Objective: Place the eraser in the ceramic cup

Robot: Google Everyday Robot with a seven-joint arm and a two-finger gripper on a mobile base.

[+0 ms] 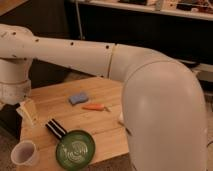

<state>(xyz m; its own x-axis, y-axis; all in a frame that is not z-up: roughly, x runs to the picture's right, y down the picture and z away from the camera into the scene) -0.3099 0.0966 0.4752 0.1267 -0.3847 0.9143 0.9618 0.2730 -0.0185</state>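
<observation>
Eraser, the black block with thin white stripes, lies flat on the wooden desk near its near-left part, set at a slant. Its near end sits just beside the far-left rim of the dark-green plate; whether the two touch cannot be told. Ceramic cup, pale and round, stands upright at the near-left corner of the desk, to the left of the plate and apart from the eraser, its mouth open upward.

Farther back toward the middle of the desk lie a flat blue pad and, just to its right and nearer, a thin orange stick.

The robot's claw hangs at the left edge of the desk, to the left of the eraser and beyond the cup. It is released, with nothing in its grasp, and it touches neither the eraser nor the cup. The thick white arm spans from the near right across the far side of the desk to the left.
</observation>
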